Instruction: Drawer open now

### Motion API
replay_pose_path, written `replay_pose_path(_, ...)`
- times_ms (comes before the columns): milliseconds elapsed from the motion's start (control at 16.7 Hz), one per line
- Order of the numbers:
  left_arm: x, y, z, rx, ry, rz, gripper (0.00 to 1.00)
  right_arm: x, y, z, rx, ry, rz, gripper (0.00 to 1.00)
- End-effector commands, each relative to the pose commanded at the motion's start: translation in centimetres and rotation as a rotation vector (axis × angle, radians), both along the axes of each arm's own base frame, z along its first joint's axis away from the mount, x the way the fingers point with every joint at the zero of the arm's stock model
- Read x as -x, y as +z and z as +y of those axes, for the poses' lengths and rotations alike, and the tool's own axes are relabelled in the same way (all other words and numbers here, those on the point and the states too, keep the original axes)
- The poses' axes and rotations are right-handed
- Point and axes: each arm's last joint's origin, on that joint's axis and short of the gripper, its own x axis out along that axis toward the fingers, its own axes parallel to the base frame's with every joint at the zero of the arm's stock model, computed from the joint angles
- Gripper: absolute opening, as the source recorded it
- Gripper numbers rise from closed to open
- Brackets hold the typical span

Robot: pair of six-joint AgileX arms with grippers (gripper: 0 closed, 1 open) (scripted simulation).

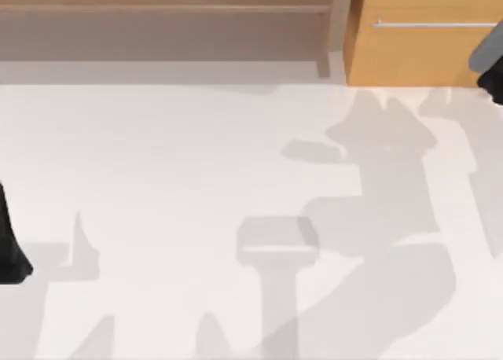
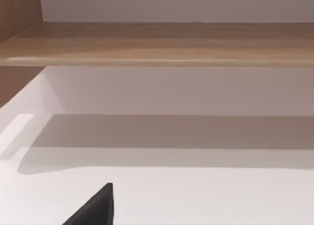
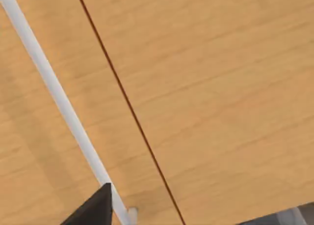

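Note:
The drawer [image 1: 424, 53] is an orange-tan wooden front at the table's back right, with a thin silver bar handle [image 1: 436, 23] across it. My right gripper [image 1: 489, 65] hangs at the right edge, just in front of the drawer's right end. In the right wrist view the drawer front [image 3: 29, 151] is very close. Its handle [image 3: 54, 87] runs slantwise, with the dark tip of my right gripper [image 3: 93, 210] right beside the bar's end. A thin dark seam [image 3: 127, 102] divides the front from a second wooden panel. My left gripper [image 1: 9, 242] stays parked at the left edge.
A duller grey-brown shelf unit [image 1: 157, 14] runs along the back left, next to the drawer. The left wrist view faces its wooden shelf board [image 2: 157, 43], with the left gripper's dark tip [image 2: 95, 208] low in the picture. Arm shadows lie on the white table [image 1: 196, 156].

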Motion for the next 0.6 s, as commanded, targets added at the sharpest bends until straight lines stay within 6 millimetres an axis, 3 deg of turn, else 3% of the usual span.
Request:
replay_pose_path(300,0.0,0.0,0.0,0.000,0.000,0.000,1.00,-1.2,-4.2,5.5,0.315,-0.006,-0.010,1.00)
replay_pose_path(600,0.0,0.0,0.0,0.000,0.000,0.000,1.00,-1.2,-5.3,6.9,0.379,-0.007,-0.011,1.00)
